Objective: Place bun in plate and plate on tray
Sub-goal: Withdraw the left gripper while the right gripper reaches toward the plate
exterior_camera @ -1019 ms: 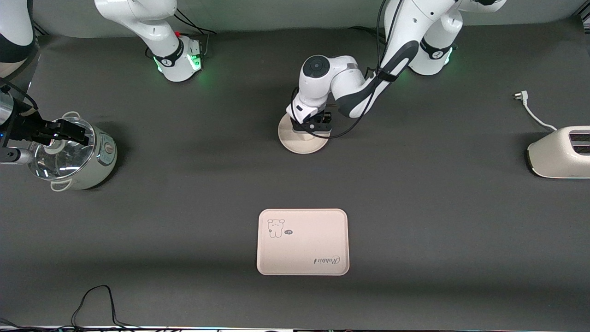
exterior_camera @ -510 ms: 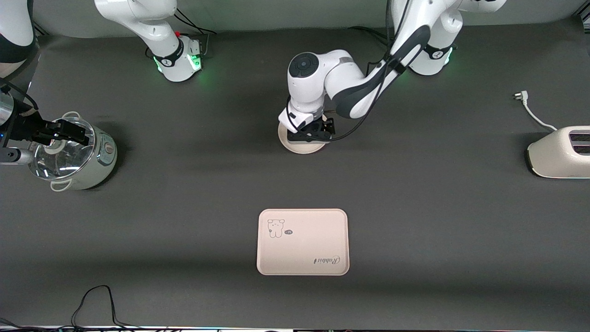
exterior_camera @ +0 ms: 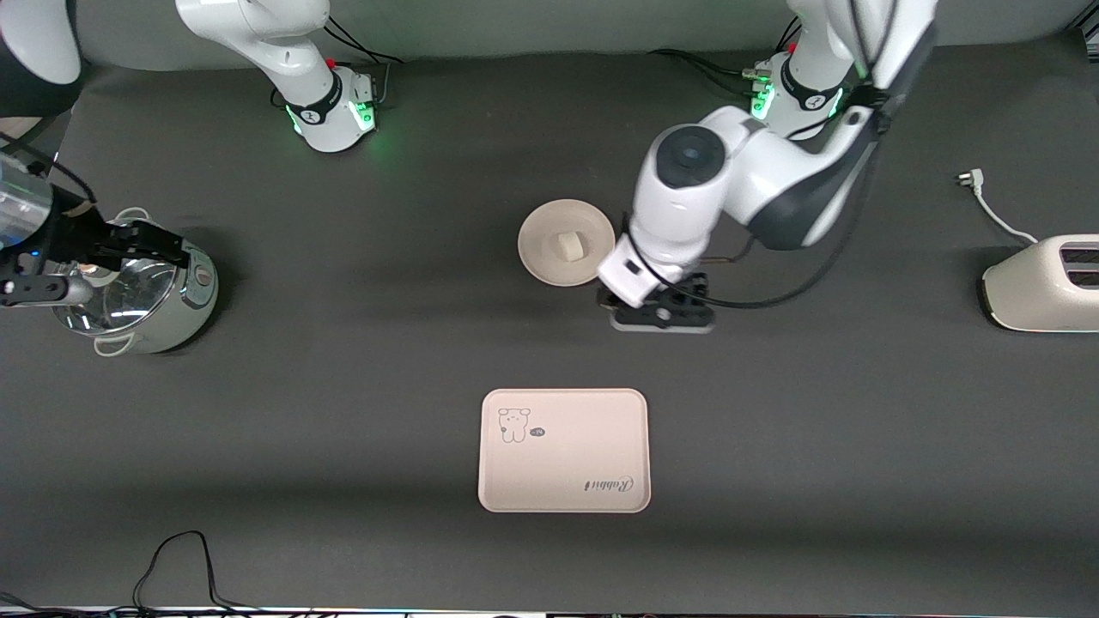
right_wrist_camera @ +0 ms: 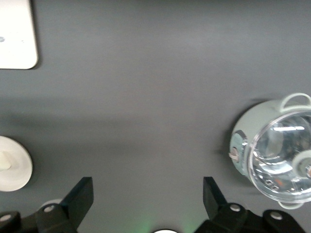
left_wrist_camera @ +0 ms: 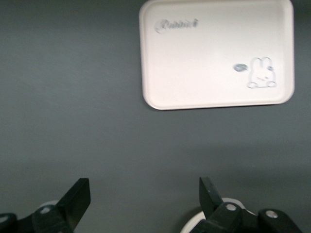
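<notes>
**Bun on the plate, plate apart from the tray**

The bun (exterior_camera: 567, 245), a small off-white lump, lies in the middle of the round cream plate (exterior_camera: 541, 257), which sits on the dark table mat (exterior_camera: 343, 386) about midway between the two arm bases. The plate is not on the tray (exterior_camera: 564, 481): the cream-pink rectangular tray, with its cartoon animal and the word "Rabbit", lies well apart from it, nearer to the front camera.

The left gripper (exterior_camera: 663, 316) hangs just beside the plate, toward the left arm's end of the table, over bare mat. Its fingers (left_wrist_camera: 77, 199) stand wide apart and hold nothing; the left wrist view shows the tray past them.

The right gripper (exterior_camera: 137, 242) is high over bare mat, to one side of a rice cooker with a glass lid (exterior_camera: 129, 296) at the right arm's end of the table, its fingers (right_wrist_camera: 80, 196) likewise spread and empty.

A white toaster (exterior_camera: 1043, 283) stands at the left arm's end, its cord and plug (exterior_camera: 974, 180) lying on the mat just beside it.
</notes>
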Controlling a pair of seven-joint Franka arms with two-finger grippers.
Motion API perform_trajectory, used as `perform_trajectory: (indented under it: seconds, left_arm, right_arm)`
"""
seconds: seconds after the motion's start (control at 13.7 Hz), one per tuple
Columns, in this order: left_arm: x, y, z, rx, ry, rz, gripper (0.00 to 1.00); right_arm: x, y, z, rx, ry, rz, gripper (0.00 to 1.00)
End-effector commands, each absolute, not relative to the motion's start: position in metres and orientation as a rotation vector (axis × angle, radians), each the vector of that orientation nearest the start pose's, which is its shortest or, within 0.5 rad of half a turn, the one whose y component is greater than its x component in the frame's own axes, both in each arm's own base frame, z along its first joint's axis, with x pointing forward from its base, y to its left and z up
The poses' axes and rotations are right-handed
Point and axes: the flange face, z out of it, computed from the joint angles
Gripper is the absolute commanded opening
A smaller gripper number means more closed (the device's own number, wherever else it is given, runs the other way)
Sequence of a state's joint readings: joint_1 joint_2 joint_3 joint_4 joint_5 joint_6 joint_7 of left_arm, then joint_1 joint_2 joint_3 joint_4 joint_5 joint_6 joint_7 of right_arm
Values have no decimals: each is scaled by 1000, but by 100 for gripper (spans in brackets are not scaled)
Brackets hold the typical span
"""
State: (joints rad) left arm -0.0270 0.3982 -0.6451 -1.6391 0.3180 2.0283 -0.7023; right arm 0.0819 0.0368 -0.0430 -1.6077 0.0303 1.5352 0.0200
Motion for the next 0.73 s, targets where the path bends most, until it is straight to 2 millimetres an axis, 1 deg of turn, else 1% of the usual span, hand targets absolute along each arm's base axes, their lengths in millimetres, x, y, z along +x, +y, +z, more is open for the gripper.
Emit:
perform_trajectory:
  seconds: [0.0, 0.07, 0.15, 0.22, 0.29, 0.36, 0.44, 0.51, 0.58, 0.66]
  left_arm:
    - [576, -312, 467, -3132, 147, -82, 100]
    - [583, -293, 483, -3170, 152, -60, 100]
    - [594, -261, 504, -3219, 173, -49, 100]
    - [600, -228, 521, -3257, 231, -56, 100]
    - [607, -196, 527, -3266, 266, -51, 100]
    - [607, -168, 535, -3250, 295, -31, 100]
    - [604, -146, 543, -3226, 319, -29, 100]
    - [602, -126, 552, -3204, 334, -50, 100]
    - [598, -103, 559, -3179, 363, -69, 100]
    - [592, -87, 564, -3156, 405, -78, 100]
  right_arm:
    - [545, 72, 594, -3102, -43, 119, 100]
    - [542, 93, 595, -3104, -60, 111, 100]
    - [540, 102, 596, -3105, -43, 103, 100]
    - [537, 119, 595, -3107, -41, 102, 100]
    - [531, 137, 596, -3108, -31, 95, 100]
    - [524, 160, 597, -3108, -16, 82, 100]
    - [515, 189, 597, -3111, -6, 84, 100]
    - [505, 213, 596, -3114, 27, 87, 100]
    - [491, 243, 598, -3111, 49, 79, 100]
    - [477, 270, 598, -3084, 70, 96, 100]
